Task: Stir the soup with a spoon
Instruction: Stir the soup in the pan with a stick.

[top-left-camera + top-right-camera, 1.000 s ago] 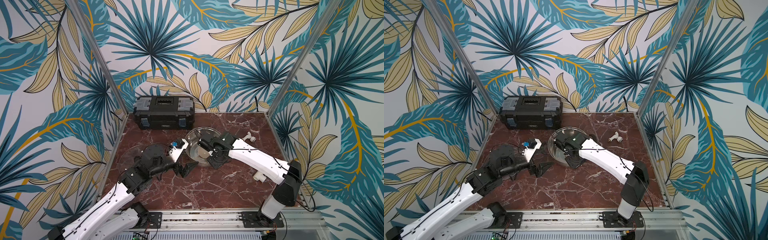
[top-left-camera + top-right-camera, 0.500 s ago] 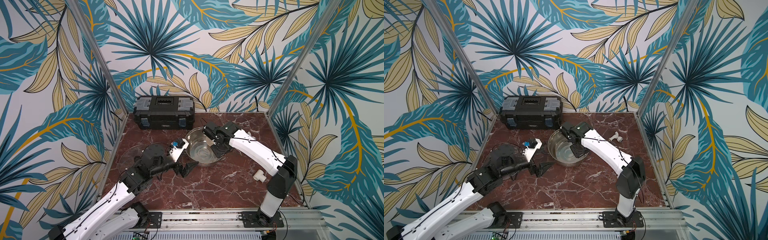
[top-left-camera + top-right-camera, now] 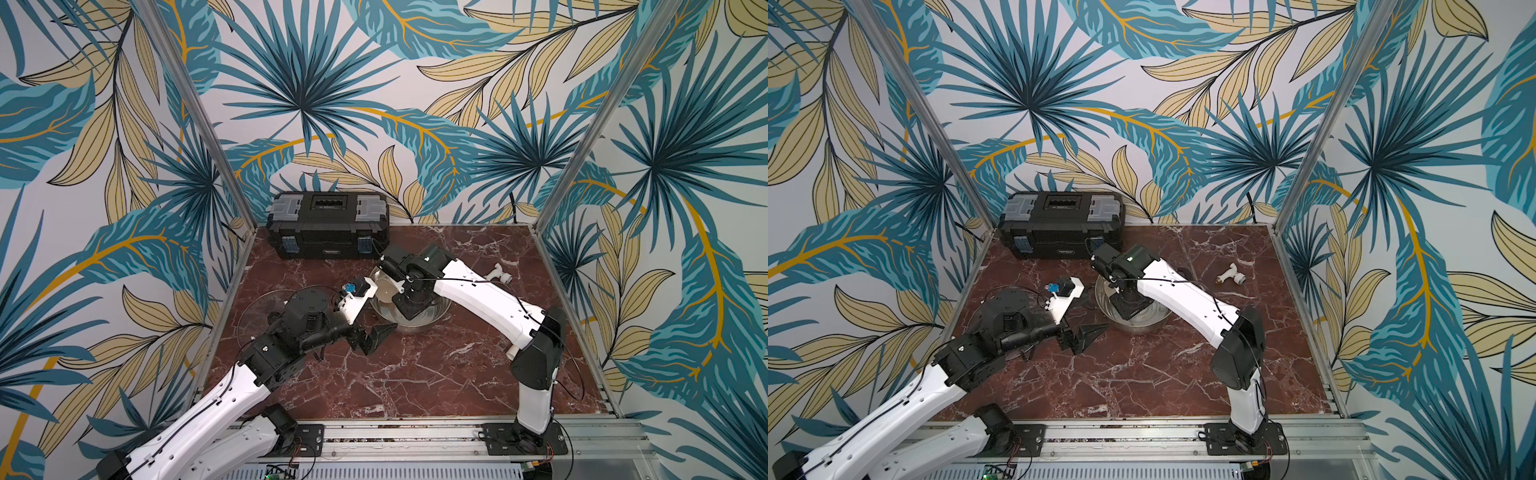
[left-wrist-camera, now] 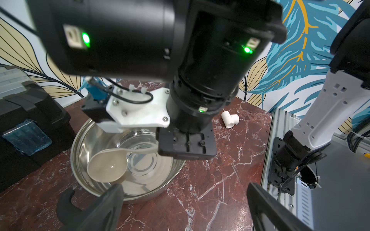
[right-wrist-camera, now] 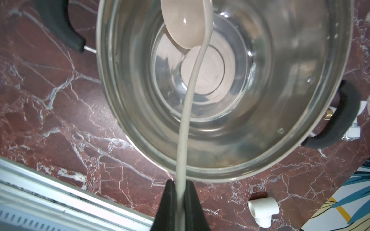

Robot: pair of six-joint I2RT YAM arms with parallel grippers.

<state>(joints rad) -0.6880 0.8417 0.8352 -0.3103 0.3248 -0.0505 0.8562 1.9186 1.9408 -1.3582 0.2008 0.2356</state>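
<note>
A red-brown marble tabletop (image 3: 415, 374) is sitting inside walls that are carrying palm-leaf wallpaper (image 3: 374, 83).

The right gripper (image 5: 179, 183) is pointing down over the stainless-steel pot (image 5: 124, 112). Its jaws are clamping on the slim handle of the cream-beige ladle (image 5: 184, 26), which is passing straight between the two black fingers. From the jaws, the handle is running forward across the pot rim and curving down into the pot. The ladle bowl is hanging at the end farthest from the jaws, over the bare, reflective pot bottom and close to the wall. Whether the bowl is touching the metal cannot be told.

The left gripper (image 3: 375, 337) is hovering high over the marble. Its jaws are standing wide apart and are gripping nothing. The pot is lying just ahead of its fingertips, and one black pot handle (image 4: 66, 202) is lying just beside one finger.

A white T-shaped pipe fitting (image 5: 264, 212) is lying on the marble near the right jaws, apart from the pot. A second white fitting (image 3: 498, 272) is lying beyond the pot's other handle. A black toolbox (image 3: 328, 224) is standing against the back wall, beyond the pot from the left jaws. A clear glass lid (image 3: 259, 309) is lying behind the left jaws, under the left arm.
</note>
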